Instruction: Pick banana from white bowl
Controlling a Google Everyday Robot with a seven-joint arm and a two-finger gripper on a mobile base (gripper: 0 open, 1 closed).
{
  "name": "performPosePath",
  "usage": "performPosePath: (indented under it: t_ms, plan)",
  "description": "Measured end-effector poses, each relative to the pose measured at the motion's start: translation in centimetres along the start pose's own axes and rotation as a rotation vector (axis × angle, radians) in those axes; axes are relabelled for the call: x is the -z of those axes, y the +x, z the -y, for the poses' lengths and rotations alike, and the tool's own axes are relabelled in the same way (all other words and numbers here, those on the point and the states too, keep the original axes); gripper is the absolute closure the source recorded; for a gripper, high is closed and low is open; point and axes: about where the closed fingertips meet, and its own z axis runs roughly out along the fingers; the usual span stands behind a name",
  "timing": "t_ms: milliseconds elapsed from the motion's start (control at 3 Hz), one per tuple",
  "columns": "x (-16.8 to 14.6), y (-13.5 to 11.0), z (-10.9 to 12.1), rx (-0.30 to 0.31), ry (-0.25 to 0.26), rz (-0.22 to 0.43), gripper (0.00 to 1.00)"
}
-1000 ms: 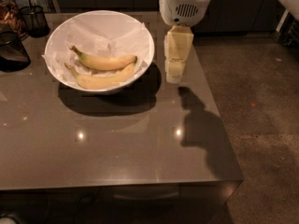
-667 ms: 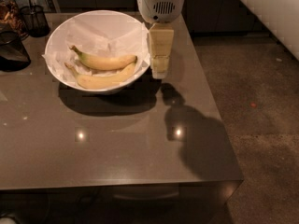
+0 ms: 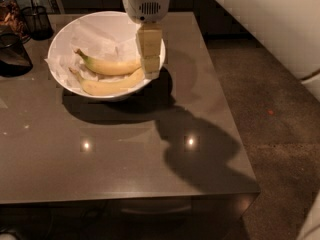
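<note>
A large white bowl [image 3: 65,34] lined with crumpled white paper sits at the back left of the table. Two yellow bananas lie in it: one banana [image 3: 107,66] with its stem to the left, a second banana [image 3: 110,86] below it along the front wall. My gripper [image 3: 150,59] hangs from the white wrist over the bowl's right rim, its pale fingers pointing down at the right ends of the bananas. It holds nothing that I can see.
The bowl stands on a grey-brown glossy table [image 3: 125,154]. A dark glass container [image 3: 12,54] and a dark wire cup [image 3: 37,21] stand at the far left. The table's right edge drops to speckled floor [image 3: 280,134]. My white arm runs at the upper right.
My gripper has moved left, from beside the bowl's right side to over its right rim, close to the bananas' ends. The bananas and the bowl have not moved.
</note>
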Motion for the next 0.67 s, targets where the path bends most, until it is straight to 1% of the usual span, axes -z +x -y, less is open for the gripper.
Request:
performPosePath:
  t_ms: [333,667]
  plan:
    - [-0.7,-1.5,1.6,0.039,-0.006,0.019,0.02]
    - [-1.9,-2.7,2.7,0.067,-0.035,0.038,0.18]
